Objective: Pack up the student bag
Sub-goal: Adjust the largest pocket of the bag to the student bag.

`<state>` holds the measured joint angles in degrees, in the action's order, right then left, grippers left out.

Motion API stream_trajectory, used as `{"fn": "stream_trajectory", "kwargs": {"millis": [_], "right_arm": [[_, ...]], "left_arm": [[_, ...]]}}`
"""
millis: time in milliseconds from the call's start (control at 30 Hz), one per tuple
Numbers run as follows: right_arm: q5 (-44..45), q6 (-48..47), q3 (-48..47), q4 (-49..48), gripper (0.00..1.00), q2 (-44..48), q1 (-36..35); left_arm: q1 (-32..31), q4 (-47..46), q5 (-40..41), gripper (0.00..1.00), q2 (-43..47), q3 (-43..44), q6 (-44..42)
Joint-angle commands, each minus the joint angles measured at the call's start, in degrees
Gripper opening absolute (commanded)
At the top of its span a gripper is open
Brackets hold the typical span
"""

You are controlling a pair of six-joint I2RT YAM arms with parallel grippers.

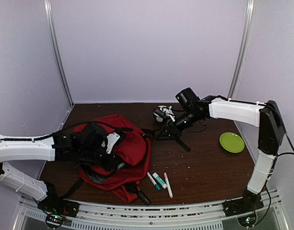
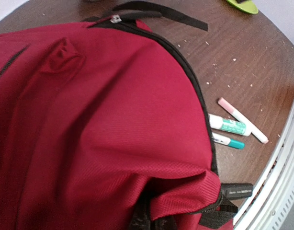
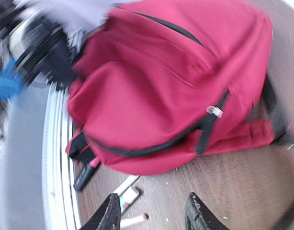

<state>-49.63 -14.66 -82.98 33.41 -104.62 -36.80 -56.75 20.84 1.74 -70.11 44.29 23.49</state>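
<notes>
L gripper (image 1: 101, 143) sits on top of student bag (image 1: 132, 151), which lies slumped at left-centre of table (image 1: 204, 167). Its fingers are lost against dark parts in top view, but in L wrist cam it's closed, prob with bag fabric pinched.

Zip line is open. Near edge in top view shows a dark/grey gap, the opening.

Just right of bag, by front edge: black marker (image 1: 142, 196) tucked against the hem, then teal pen (image 1: 153, 181), green-label marker (image 1: 160, 180) and pink marker (image 1: 168, 185) side by side, all outside bag.

R gripper (image 3: 154, 218) hangs by bag's far-right corner near a black strap (image 2: 175, 16), fingers part open, nothing between them. Small white/black item (image 1: 162, 113) sits just beyond it, too small to ID. Green plate (image 1: 231, 142) is far right, well apart.

Progress est.: early. Nothing visibly packed, 4 pens left to go in, and bag is already open.
</notes>
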Motion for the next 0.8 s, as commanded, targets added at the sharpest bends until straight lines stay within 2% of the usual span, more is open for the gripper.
{"fn": "stream_trajectory", "kwargs": {"millis": [0, 133, 267, 500, 767], "right_arm": [[5.7, -22.3, 3.1, 7.4, 0.47, 7.7, -4.1], [15.3, -32.1, 3.4, 11.1, 0.43, 7.5, -12.1], [22.8, -34.0, 3.0, 7.5, 0.36, 4.3, -18.8], [30.6, -35.2, -4.7, 6.1, 0.33, -3.4, -21.2], [42.0, -37.9, -11.6, 6.0, 0.41, -11.4, -21.2]], "left_arm": [[0.2, -2.0, 10.3, 0.0, 4.1, -0.1, 0.8], [1.0, -2.9, 14.0, 0.0, 5.9, 0.5, 2.0], [2.5, -3.9, 15.3, 0.0, 6.0, 1.3, 3.6], [5.2, -4.8, 16.2, 0.0, 4.0, 5.6, 6.5], [7.3, -10.2, 15.0, 0.0, 2.5, 7.4, 7.2]]}}
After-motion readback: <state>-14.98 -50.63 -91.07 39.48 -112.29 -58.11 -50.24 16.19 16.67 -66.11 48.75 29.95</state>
